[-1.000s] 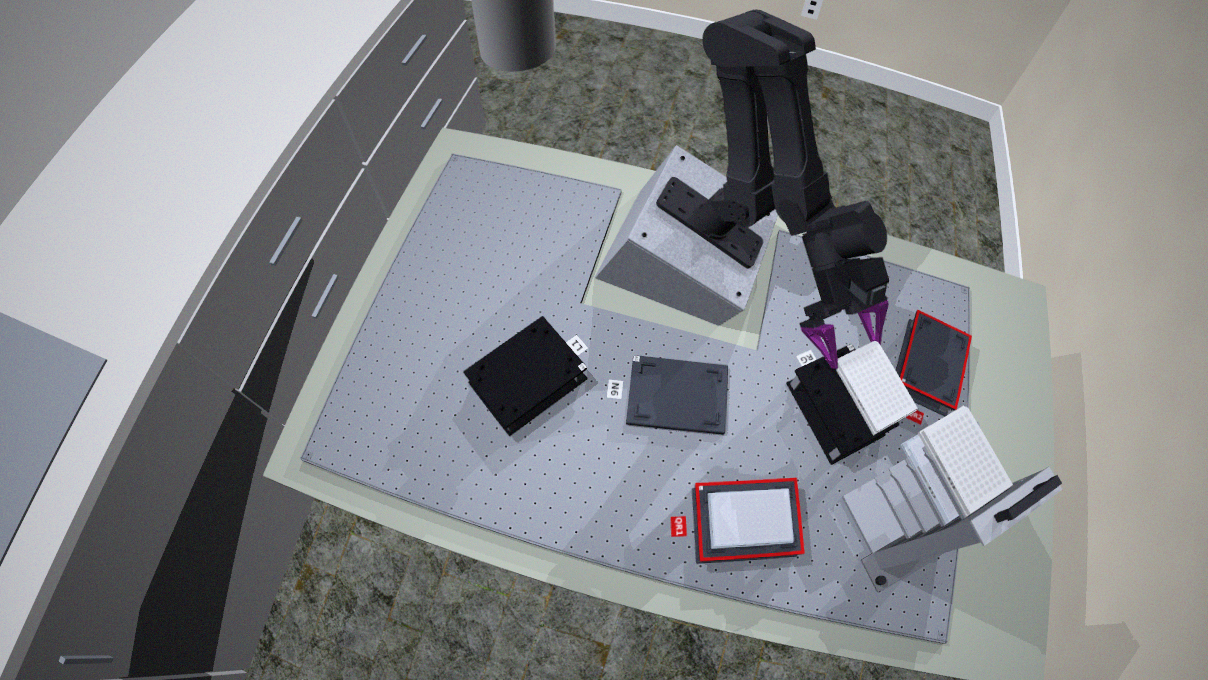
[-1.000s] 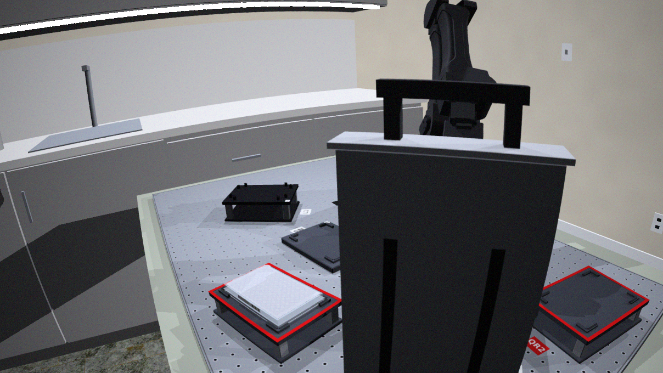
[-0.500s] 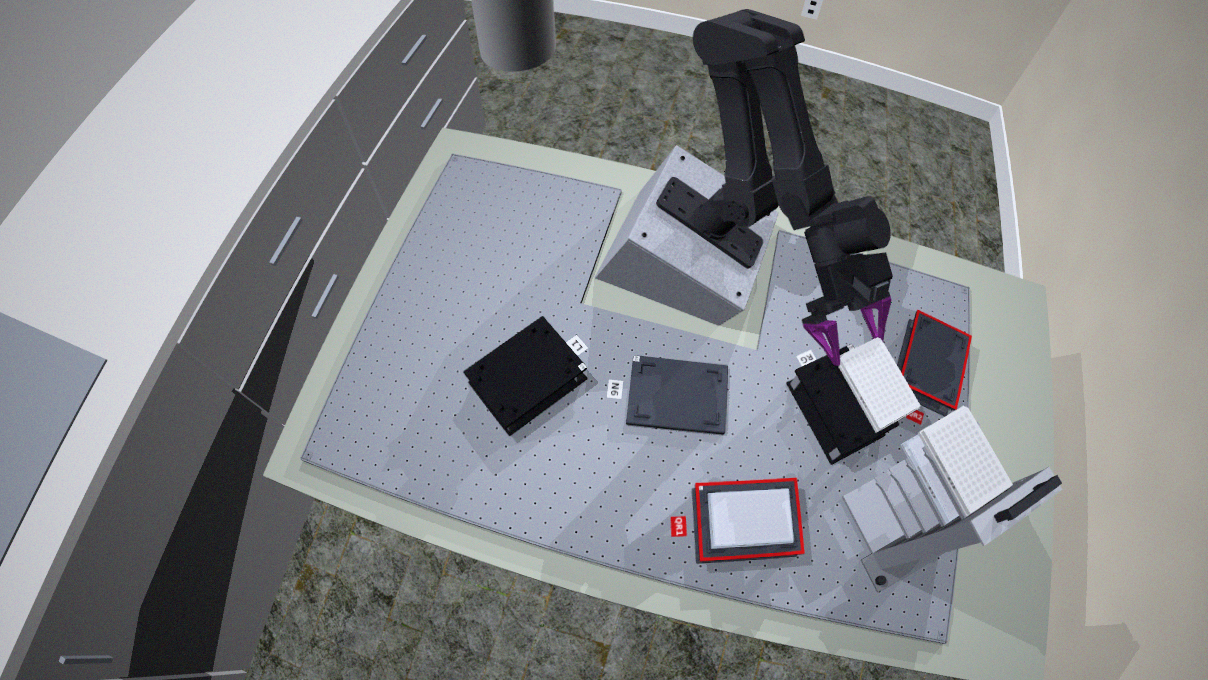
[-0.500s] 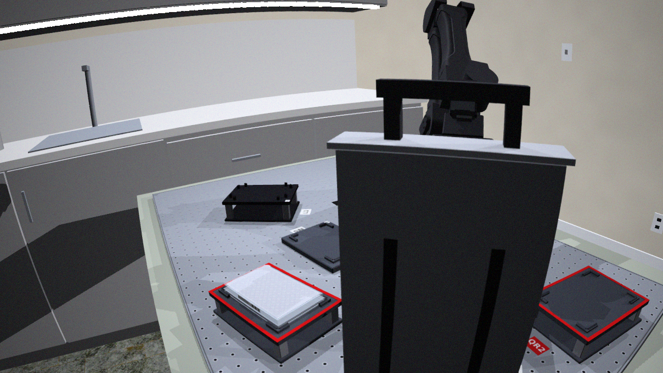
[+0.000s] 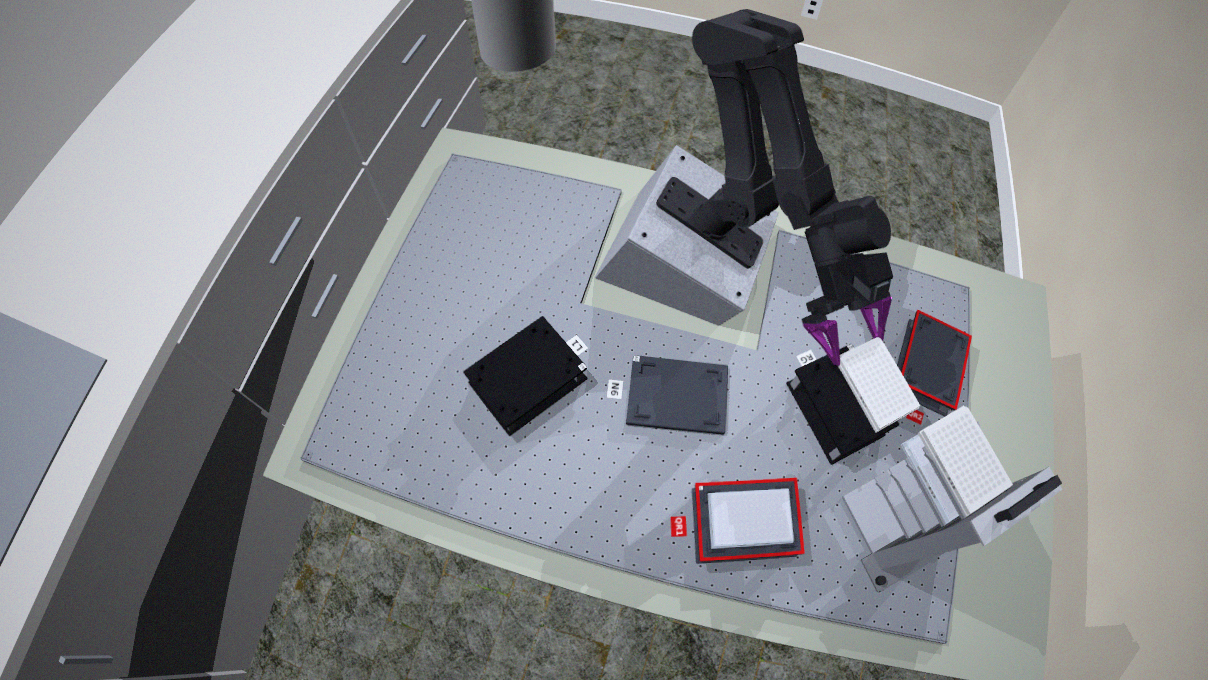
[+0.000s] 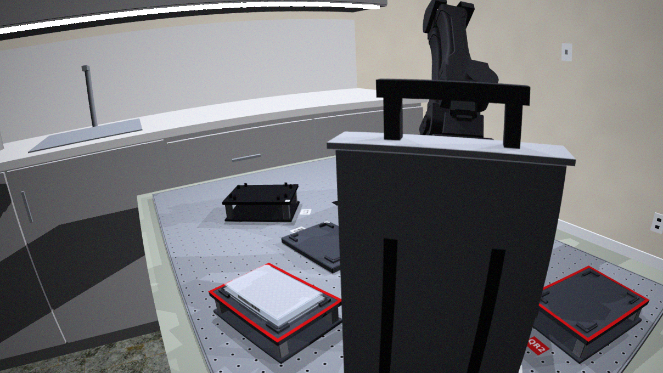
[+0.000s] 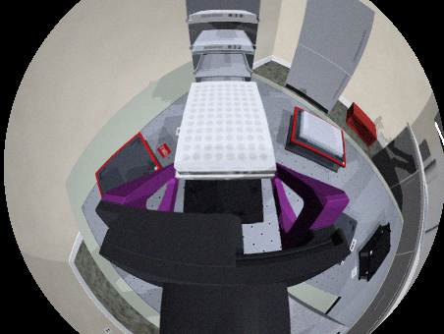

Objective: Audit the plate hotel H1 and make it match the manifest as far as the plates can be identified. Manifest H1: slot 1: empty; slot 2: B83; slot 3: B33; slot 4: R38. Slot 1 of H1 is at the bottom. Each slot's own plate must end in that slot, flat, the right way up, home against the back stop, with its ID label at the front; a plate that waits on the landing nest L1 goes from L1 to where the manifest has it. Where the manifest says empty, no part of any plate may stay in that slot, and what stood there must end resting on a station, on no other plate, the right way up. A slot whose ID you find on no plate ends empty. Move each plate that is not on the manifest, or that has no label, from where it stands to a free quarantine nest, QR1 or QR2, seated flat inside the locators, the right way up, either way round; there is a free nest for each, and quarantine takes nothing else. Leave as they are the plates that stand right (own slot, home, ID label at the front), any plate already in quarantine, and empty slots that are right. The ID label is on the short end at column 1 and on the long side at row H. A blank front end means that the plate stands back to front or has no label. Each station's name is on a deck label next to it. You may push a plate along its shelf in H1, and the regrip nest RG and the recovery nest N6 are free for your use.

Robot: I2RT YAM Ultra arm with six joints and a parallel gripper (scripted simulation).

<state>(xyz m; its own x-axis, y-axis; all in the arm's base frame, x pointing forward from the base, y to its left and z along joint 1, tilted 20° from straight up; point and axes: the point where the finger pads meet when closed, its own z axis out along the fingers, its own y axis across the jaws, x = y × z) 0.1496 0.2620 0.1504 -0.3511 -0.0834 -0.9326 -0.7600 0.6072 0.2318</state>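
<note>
My gripper (image 5: 858,348) (image 7: 226,172) is shut on a white well plate (image 5: 879,382) (image 7: 225,128), gripping its near end. The plate is level, wells up, above the regrip nest RG (image 5: 824,413) (image 7: 221,201), pointing toward hotel H1 (image 6: 445,199) (image 7: 221,6). No ID is readable on the held plate. In H1 the top plate (image 5: 963,460) (image 7: 221,16) shows R38 at the front. The plate below (image 7: 223,40) has a front label I cannot read for certain. The shelf under it (image 7: 223,64) looks empty; the lowest slot is largely hidden behind the held plate.
Quarantine nest QR1 (image 5: 703,523) bears a white plate (image 5: 752,516) (image 6: 273,294) (image 7: 321,133). Quarantine nest QR2 (image 5: 936,359) (image 6: 594,301) (image 7: 128,164) is empty, beside RG. Landing nest L1 (image 5: 524,371) (image 6: 262,193) (image 7: 375,250) and recovery nest N6 (image 5: 676,392) (image 6: 315,245) are empty.
</note>
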